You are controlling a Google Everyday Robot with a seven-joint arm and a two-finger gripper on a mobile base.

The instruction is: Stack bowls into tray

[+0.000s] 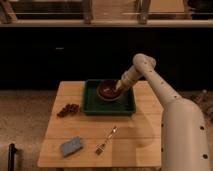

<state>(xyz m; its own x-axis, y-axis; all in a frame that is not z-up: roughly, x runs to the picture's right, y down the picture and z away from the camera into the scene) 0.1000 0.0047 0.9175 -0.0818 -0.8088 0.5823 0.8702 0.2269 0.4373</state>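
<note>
A dark green tray [95, 107] sits at the back middle of the wooden table. Inside it lies a dark reddish-brown bowl [107, 91], possibly more than one nested; I cannot tell how many. My gripper [119, 87] reaches down from the right and sits at the bowl's right rim, inside the tray. The arm runs from the lower right up over the table's right side.
A cluster of small dark red pieces [68, 109] lies left of the tray. A grey-blue sponge block [72, 146] lies at the front left. A fork [106, 139] lies at the front middle. The wooden table [135, 135] stands before a dark wall.
</note>
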